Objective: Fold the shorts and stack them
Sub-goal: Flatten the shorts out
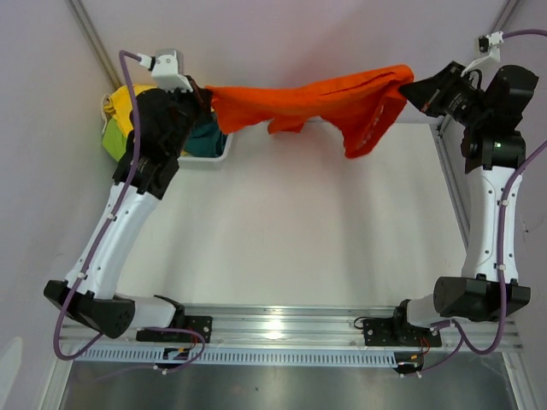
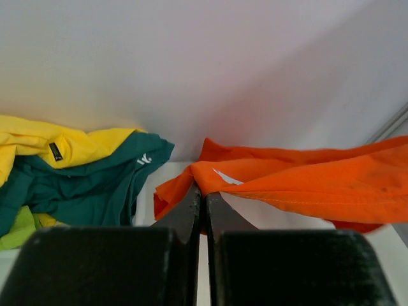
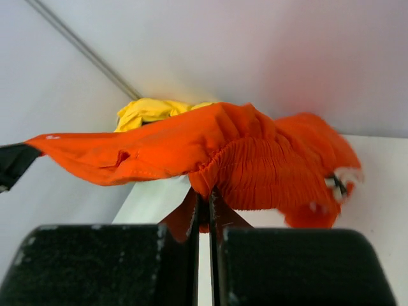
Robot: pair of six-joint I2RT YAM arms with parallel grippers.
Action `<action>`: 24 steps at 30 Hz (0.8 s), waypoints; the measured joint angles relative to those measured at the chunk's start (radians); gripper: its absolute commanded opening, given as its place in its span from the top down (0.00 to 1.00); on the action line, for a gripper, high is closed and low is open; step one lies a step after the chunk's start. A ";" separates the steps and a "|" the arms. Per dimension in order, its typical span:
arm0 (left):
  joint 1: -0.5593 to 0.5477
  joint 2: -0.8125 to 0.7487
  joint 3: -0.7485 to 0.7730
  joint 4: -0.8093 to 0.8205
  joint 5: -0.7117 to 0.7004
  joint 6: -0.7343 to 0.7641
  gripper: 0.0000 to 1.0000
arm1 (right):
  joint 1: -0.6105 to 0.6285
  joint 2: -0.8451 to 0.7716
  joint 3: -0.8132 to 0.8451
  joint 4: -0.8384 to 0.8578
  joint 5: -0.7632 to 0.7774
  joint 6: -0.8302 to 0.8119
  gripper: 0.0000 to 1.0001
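An orange pair of shorts [image 1: 316, 98] hangs stretched in the air between both arms at the far side of the table. My left gripper [image 1: 202, 92] is shut on its left end; in the left wrist view the orange fabric [image 2: 299, 182] is pinched at the tips of the gripper [image 2: 204, 194]. My right gripper [image 1: 408, 87] is shut on the elastic waistband [image 3: 274, 169], which bunches at the gripper [image 3: 204, 197] tips. Yellow [image 2: 70, 143], teal [image 2: 83, 185] and lime-green [image 2: 16, 229] shorts lie heaped at the far left.
A white basket [image 1: 214, 156] at the far left corner holds the other shorts, mostly behind the left arm. White walls close in the back and sides. The white tabletop [image 1: 299, 231] spreads below the hanging shorts. A metal rail [image 1: 282, 329] runs along the near edge.
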 measured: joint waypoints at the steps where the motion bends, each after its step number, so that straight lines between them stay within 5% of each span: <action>1: 0.000 0.004 -0.018 0.001 0.003 -0.001 1.00 | -0.005 0.003 0.009 -0.009 -0.019 -0.003 1.00; 10: 0.001 -0.054 0.032 -0.038 0.009 -0.006 1.00 | 0.025 -0.031 0.165 -0.050 -0.212 0.003 1.00; 24: 0.002 -0.375 0.196 -0.018 -0.009 0.015 1.00 | 0.024 -0.230 0.206 0.156 -0.421 0.261 1.00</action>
